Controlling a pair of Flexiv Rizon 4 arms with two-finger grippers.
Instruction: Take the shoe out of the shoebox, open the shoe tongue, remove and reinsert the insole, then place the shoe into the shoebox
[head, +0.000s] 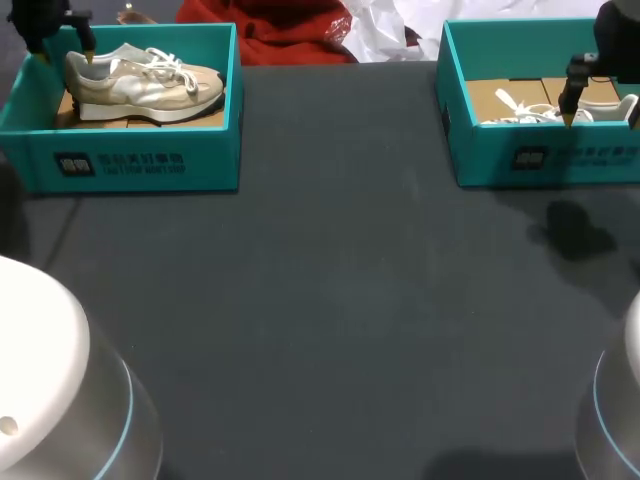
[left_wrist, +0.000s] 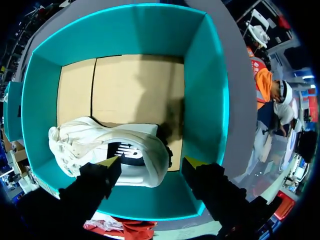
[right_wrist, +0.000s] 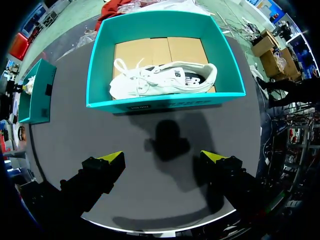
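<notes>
In the teal cardboard shoebox (head: 140, 160) (left_wrist: 205, 90) at your left, the cream-and-white laced trainer (head: 145, 85) (left_wrist: 110, 150) stands on its sole against the far wall, resting on the brown cardboard floor (left_wrist: 135, 90). Nothing of the task looks done yet, since the shoe is not lifted.

Your left gripper (head: 66, 57) (left_wrist: 151, 162) hangs over the heel end with its yellow-tipped fingers spread wide; the heel collar lies below and between them, and I see no finger touching it. I judge it is held there because the heel is the firmest place to pinch a soft shoe and draw it out over the wall.

A second white trainer (head: 540, 112) (right_wrist: 165, 80) lies in a second teal shoebox (head: 540, 160) (right_wrist: 165, 102) at your right, laces loose toward one end. Your right gripper (head: 572, 115) (right_wrist: 163, 157) sits high above the dark grey table (head: 330, 300) with that box ahead of it, its claw equally wide and holding nothing; its shadow (right_wrist: 167, 137) falls on the table before the box. It probably waits there to keep clear of the left arm.
</notes>
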